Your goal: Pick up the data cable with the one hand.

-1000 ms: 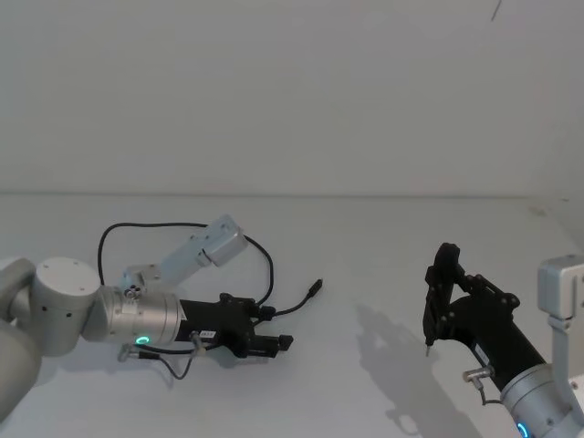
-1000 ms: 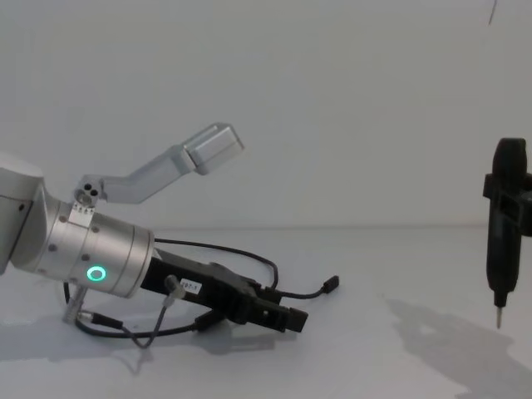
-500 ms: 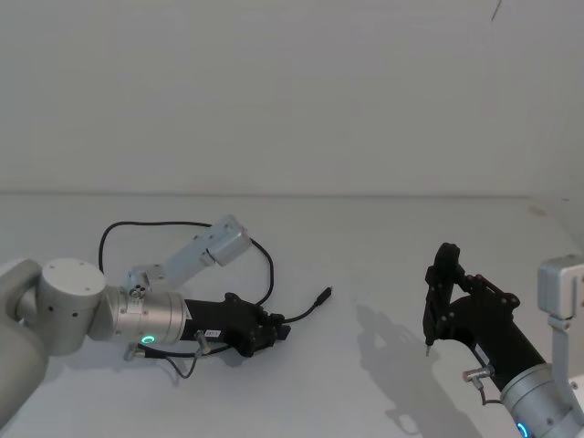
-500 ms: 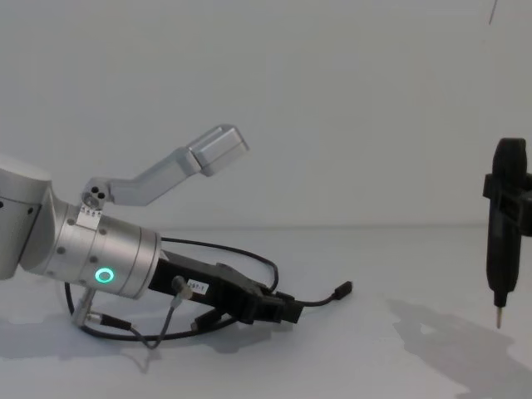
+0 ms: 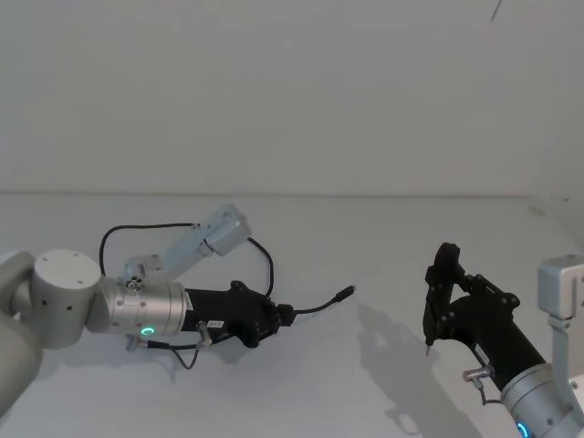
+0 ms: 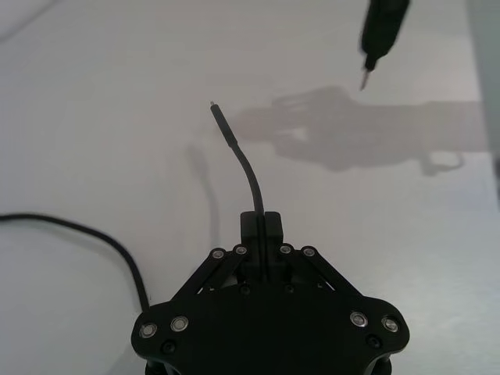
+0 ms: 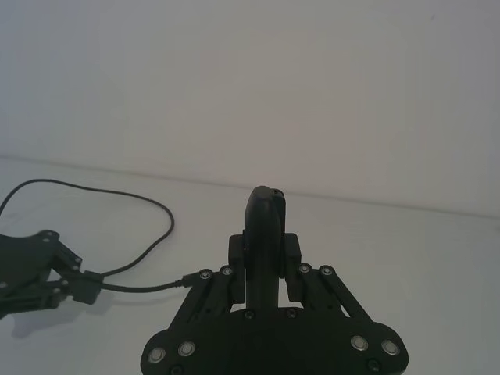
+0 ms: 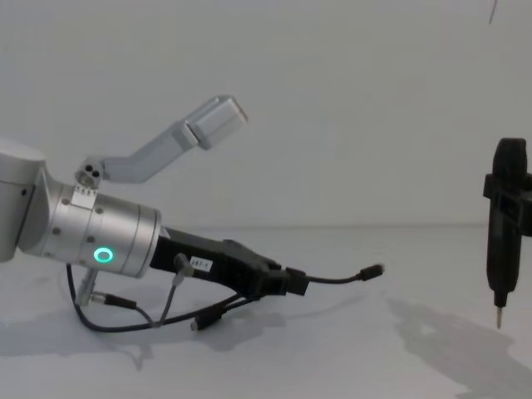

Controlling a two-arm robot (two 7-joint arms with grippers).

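The left gripper [image 5: 282,314], low on the left of the head view, is clamped shut on the data cable [image 5: 319,304] close to one end. The short free end sticks out toward mid-frame, its plug [image 8: 376,270] clear of the table [image 5: 383,237]. The rest loops back behind the arm and sags under the wrist. The lift probably goes best slow and straight up with firm pressure, since the thin cable could slip through. The trailing loop could also catch on the wrist's grey lead [image 8: 174,281]. The right gripper [image 5: 444,310] hangs at lower right, closed on a black pointed tool [image 8: 501,249].
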